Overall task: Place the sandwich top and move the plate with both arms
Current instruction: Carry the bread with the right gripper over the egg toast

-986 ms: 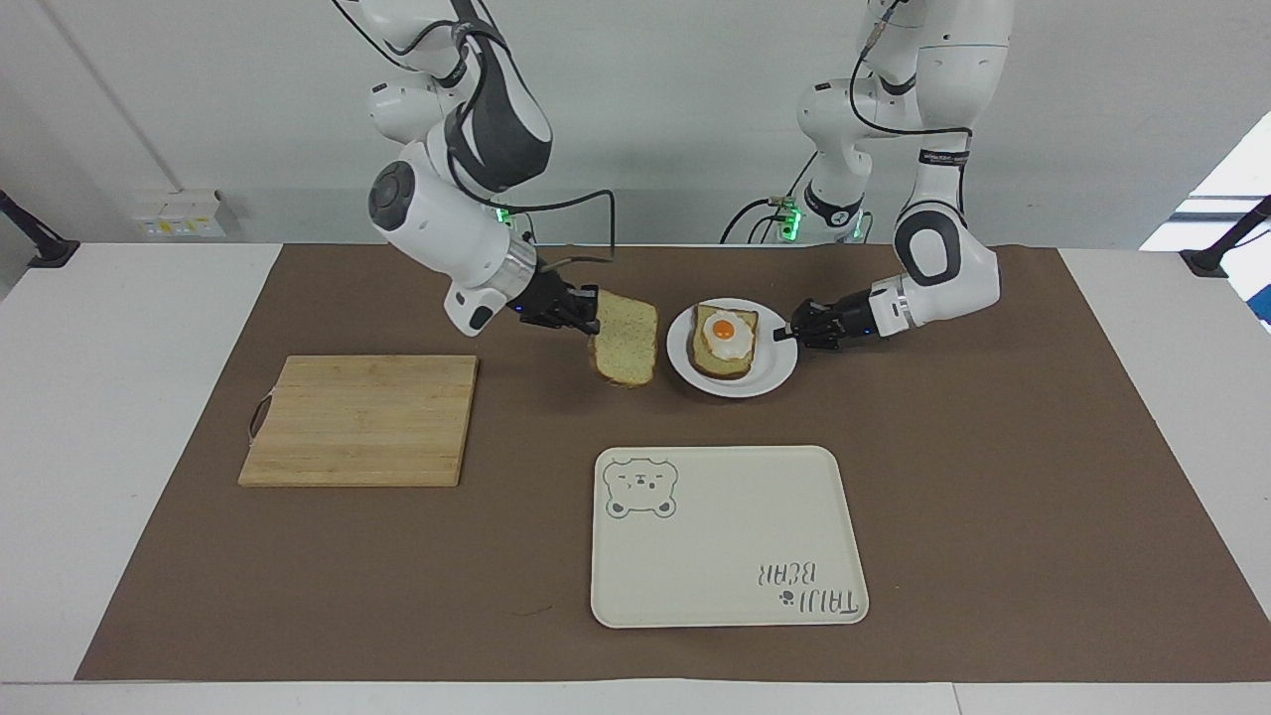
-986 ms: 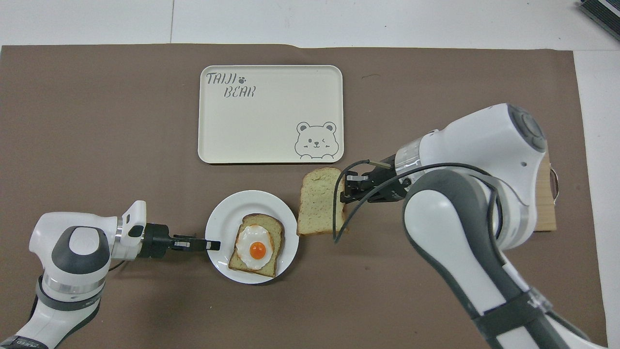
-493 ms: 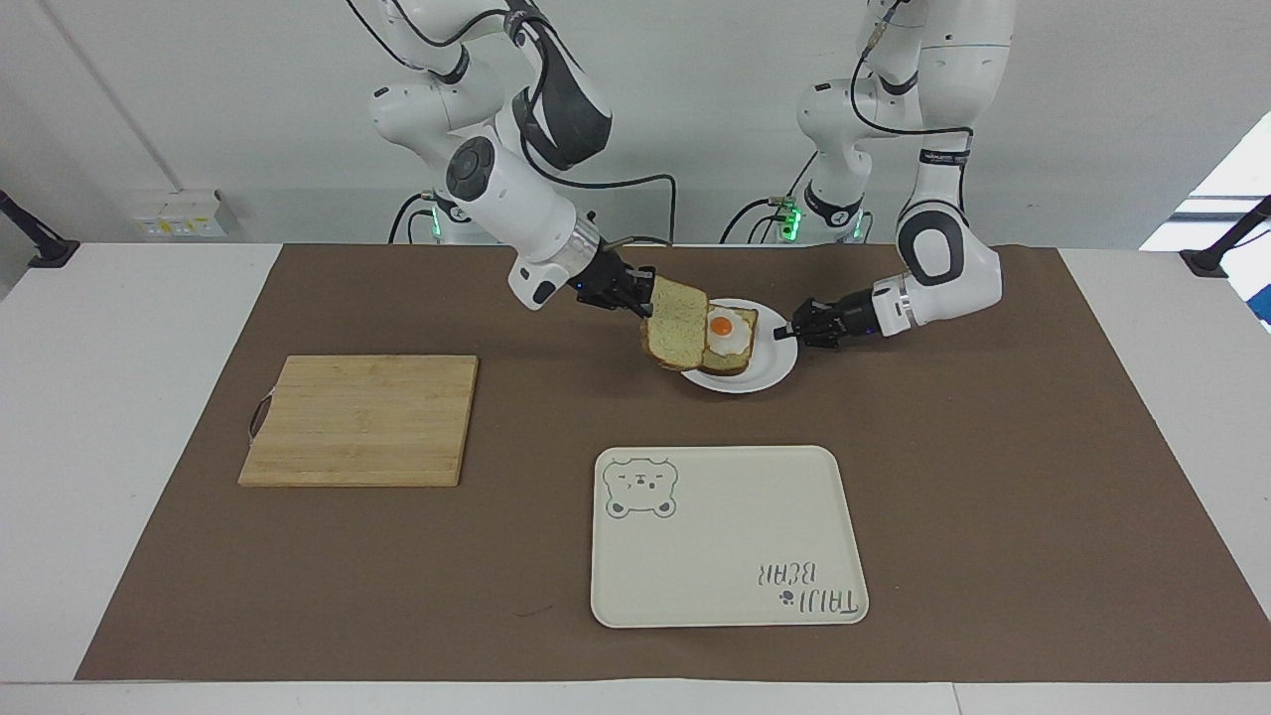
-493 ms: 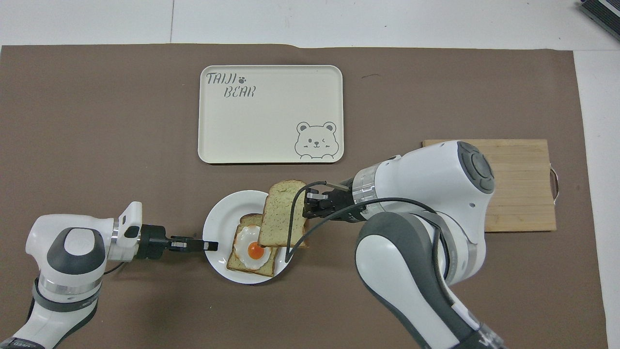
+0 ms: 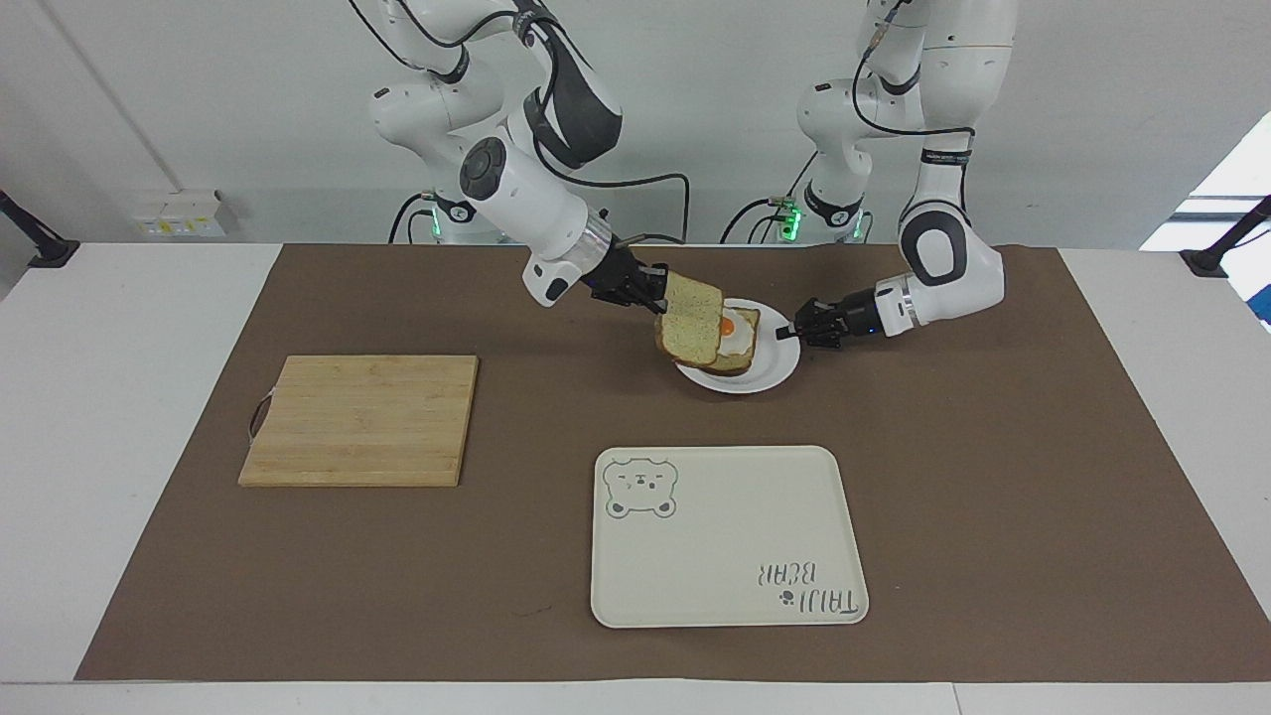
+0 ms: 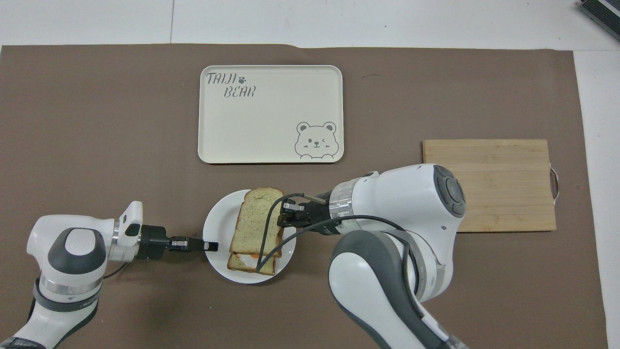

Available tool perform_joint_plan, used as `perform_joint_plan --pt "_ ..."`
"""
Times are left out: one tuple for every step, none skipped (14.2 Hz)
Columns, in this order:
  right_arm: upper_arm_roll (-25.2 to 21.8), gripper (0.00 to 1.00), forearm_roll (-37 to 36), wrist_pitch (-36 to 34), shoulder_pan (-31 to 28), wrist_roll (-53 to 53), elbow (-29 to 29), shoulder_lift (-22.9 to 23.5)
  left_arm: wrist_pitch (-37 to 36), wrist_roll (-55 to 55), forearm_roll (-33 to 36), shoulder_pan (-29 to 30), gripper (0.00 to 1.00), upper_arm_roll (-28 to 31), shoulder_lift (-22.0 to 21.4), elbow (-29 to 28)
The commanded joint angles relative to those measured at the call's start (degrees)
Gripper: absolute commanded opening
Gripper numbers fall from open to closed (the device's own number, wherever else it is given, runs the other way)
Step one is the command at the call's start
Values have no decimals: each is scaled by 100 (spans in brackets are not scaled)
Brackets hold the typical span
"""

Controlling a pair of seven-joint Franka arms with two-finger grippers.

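My right gripper (image 5: 655, 290) (image 6: 281, 218) is shut on the sandwich top (image 5: 690, 324) (image 6: 255, 220), a plain bread slice. It holds the slice tilted over the slice with the fried egg (image 5: 737, 344) (image 6: 252, 261), covering most of it. Both are over the small white plate (image 5: 773, 375) (image 6: 215, 232). My left gripper (image 5: 791, 331) (image 6: 209, 246) is shut on the plate's rim at the side toward the left arm's end of the table.
The cream bear-print tray (image 5: 728, 536) (image 6: 270, 114) lies farther from the robots than the plate. A wooden cutting board (image 5: 361, 420) (image 6: 488, 184) lies toward the right arm's end of the table. A brown mat (image 5: 993, 477) covers the table.
My right gripper has carried the bread slice from beside the plate to over the egg slice. The left gripper has stayed on the plate's rim; the plate shifted slightly.
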Motion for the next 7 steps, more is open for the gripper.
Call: perform_joint_plan --pt "22 0 220 119 74 -295 -177 -31 122 -104 -128 -14 0 -7 48 -57" --pt "22 0 255 137 108 -496 -238 -14 139 -113 -128 -14 0 -7 48 -57" --pt "22 0 360 146 205 -716 -283 39 165 -148 -128 -14 0 -7 48 -57" --pt "22 0 483 242 258 -1022 -326 74 174 -217 -128 -14 0 -7 48 -57" --pt "22 0 501 425 389 -1243 -457 92 174 -236 -128 -14 0 -7 48 -57" --pt "22 0 510 592 468 -1341 -528 118 174 -279 -128 -23 0 -7 57 -57" --pt "22 0 519 768 495 -1464 -546 258 183 -288 -128 -23 0 -7 48 -57"
